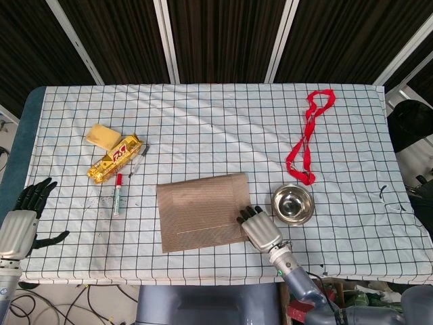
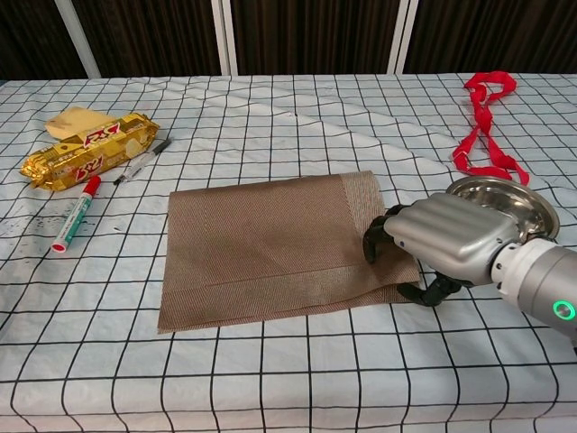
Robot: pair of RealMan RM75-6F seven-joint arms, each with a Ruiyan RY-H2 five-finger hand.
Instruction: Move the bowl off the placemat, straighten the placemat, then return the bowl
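Right hand (image 2: 442,242) pinches the placemat (image 2: 270,253) corner near the bowl (image 2: 501,207); draw it taut and square to the bench grid; left hand (image 1: 20,223) open, idle

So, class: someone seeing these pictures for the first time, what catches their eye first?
Probably the brown placemat lying near the front edge of the checked tablecloth, with the right hand resting on its right edge. Just right of that hand sits the shiny metal bowl, off the mat, below a bright red ribbon.
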